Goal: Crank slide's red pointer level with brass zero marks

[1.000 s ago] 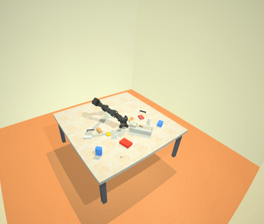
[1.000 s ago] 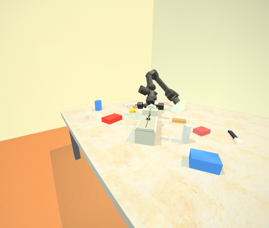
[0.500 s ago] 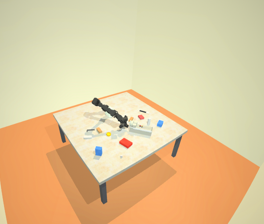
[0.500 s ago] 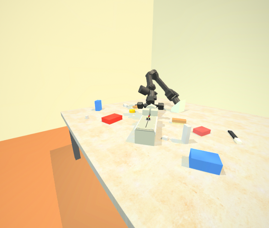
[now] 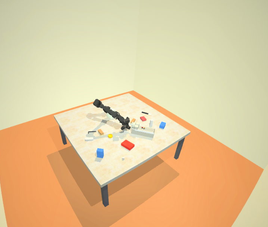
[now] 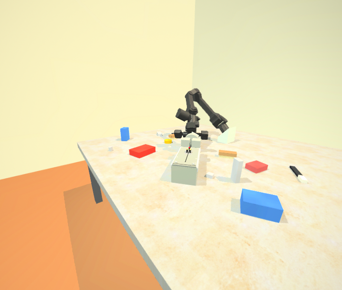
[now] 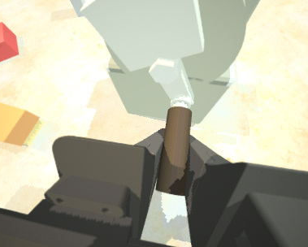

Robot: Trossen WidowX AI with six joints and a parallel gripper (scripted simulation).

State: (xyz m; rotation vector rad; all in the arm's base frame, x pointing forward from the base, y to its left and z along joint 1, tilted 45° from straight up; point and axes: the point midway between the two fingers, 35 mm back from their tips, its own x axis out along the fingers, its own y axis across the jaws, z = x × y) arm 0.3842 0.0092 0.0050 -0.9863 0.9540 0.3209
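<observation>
The pale grey-green machine stands on the table, its crank end facing the arm. My gripper is shut on the brown crank handle, with a finger on each side. The pale crank arm joins the handle to the hub. In the exterior view the fingertips and handle are hidden behind the machine. The small red pointer shows on the machine's top close to the brass marks. It looks slightly toward the crank end, but is too small to judge exactly.
A red block and a yellow disc lie on one side of the machine. An orange block, a white upright block and a smaller red block are on the other.
</observation>
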